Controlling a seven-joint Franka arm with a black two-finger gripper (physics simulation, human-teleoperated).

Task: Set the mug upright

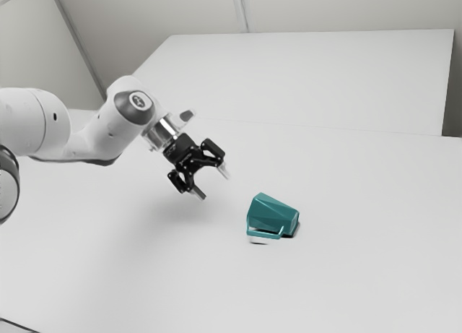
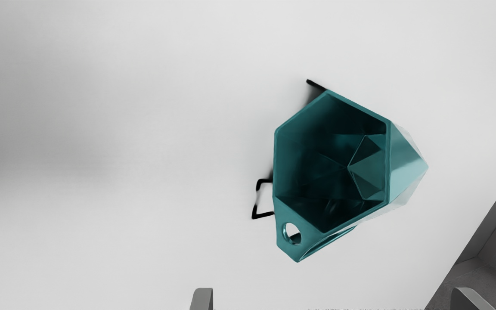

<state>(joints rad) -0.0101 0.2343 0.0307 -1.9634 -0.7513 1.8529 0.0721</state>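
White table [image 1: 361,282] beneath, the mug [image 1: 273,214] lay on its side, mouth [image 2: 330,172] towards our gripper [image 1: 214,186], which stood wide open, empty and apart; closing off-centre, we judged, could roll it or catch the handle [image 2: 308,234] and twist it away
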